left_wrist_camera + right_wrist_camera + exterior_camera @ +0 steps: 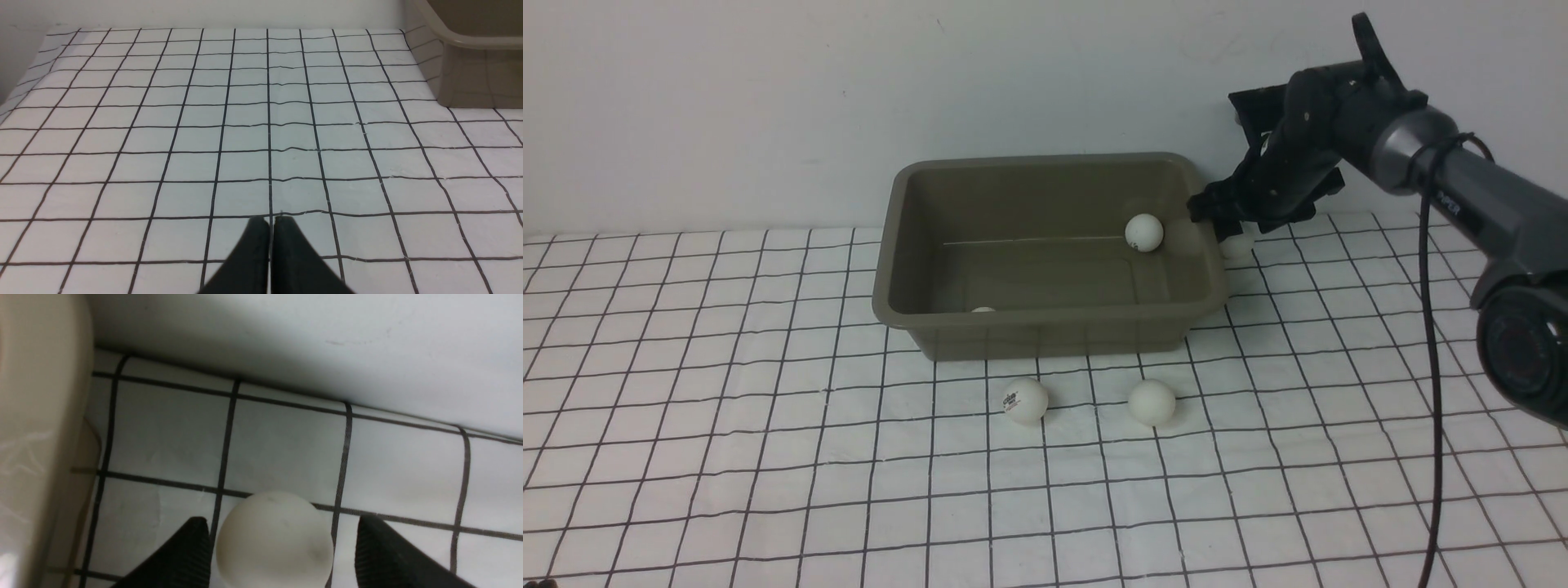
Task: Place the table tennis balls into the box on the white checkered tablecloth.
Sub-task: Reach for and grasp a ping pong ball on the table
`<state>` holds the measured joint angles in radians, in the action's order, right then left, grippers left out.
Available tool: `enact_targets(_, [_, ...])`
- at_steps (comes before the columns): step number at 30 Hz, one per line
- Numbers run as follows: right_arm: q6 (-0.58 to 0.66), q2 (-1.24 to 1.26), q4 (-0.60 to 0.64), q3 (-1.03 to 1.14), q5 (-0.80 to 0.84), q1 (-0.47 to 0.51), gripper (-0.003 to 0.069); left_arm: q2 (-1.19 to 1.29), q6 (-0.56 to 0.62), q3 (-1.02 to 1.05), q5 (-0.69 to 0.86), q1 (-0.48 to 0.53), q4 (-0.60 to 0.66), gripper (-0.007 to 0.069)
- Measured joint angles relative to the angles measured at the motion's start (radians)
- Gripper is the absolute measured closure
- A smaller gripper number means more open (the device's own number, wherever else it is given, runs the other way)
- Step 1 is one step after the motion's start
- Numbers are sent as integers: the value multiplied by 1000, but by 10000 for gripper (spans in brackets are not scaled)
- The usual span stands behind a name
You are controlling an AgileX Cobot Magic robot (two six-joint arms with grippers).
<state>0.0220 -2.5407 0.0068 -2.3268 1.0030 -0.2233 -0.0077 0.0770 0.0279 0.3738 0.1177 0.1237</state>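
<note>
On the white checkered tablecloth point(768, 457) covering the tabletop stands the box point(1045, 336). An inner ball point(1144, 233) sits by its far right corner, and a half-hidden ball point(983, 310) peeks over the near wall. A logo ball point(1025, 400) and a plain ball point(1152, 402) lie just in front of the box. The 5th ball point(273, 539) rests on the cloth outside the box's far right corner, between the wide, ungripping jaws of the right gripper point(282, 520). The left gripper point(271, 222) is over bare cloth, jaws pressed together on nothing.
</note>
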Motion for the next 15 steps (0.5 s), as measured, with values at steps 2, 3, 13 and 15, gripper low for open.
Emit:
enact_targets(2, [0,-3,4,-2,-3,0,218,0,0,0,0,0,0,629])
enact_targets(3, [0,-9,14,-6,-11,0,218,0,0,0,0,0,0,629])
enact_targets(13, [-2,-20,30,-10,-36,1,218,0,0,0,0,0,0,629])
enact_targets(15, [-2,-21,33,-10,-41,1,218,0,0,0,0,0,0,629])
